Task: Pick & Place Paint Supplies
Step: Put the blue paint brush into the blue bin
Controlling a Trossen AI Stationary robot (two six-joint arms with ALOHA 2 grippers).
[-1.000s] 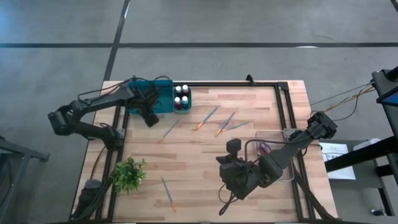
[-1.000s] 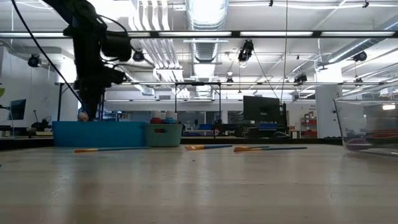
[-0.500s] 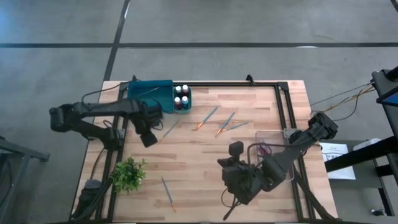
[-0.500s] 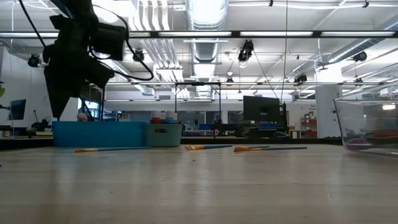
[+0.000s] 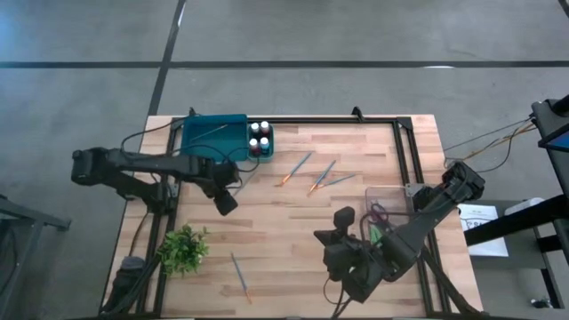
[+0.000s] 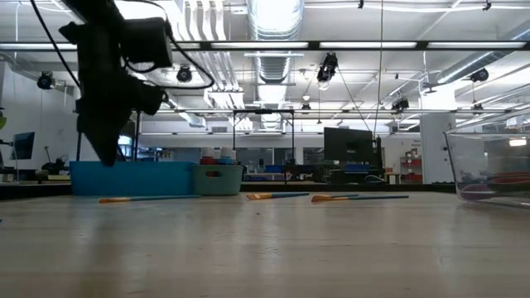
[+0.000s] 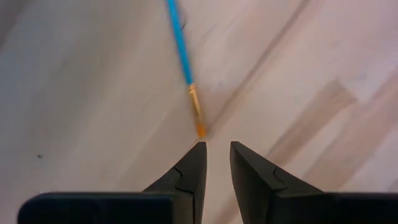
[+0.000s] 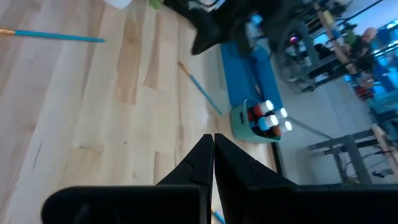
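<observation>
Several thin paintbrushes lie flat on the wooden table. The nearest to my left gripper [image 5: 226, 204] is a blue-handled brush [image 5: 242, 184] with an orange end [image 7: 197, 117]. Three more brushes [image 5: 296, 168] [image 5: 322, 177] [image 5: 339, 181] lie mid-table, and one [image 5: 240, 276] lies near the near edge. Another brush [image 5: 205, 132] rests in the teal tray [image 5: 213, 142]. My left gripper [image 7: 217, 147] hovers just short of the orange end, open by a narrow gap. My right gripper [image 8: 212, 137] is shut and stays above the table's near right part [image 5: 331, 242].
Paint bottles [image 5: 260, 140] stand in a holder beside the teal tray. A small green plant [image 5: 183, 248] sits at the near left. A clear container [image 5: 391, 213] holding scissors stands at the right. A black frame runs along the table's far and right edges.
My left gripper has moved from beside the teal tray toward the near edge and slightly right, coming down over the blue brush on the table. My right arm has shifted a little toward the near edge. The brushes have not moved.
</observation>
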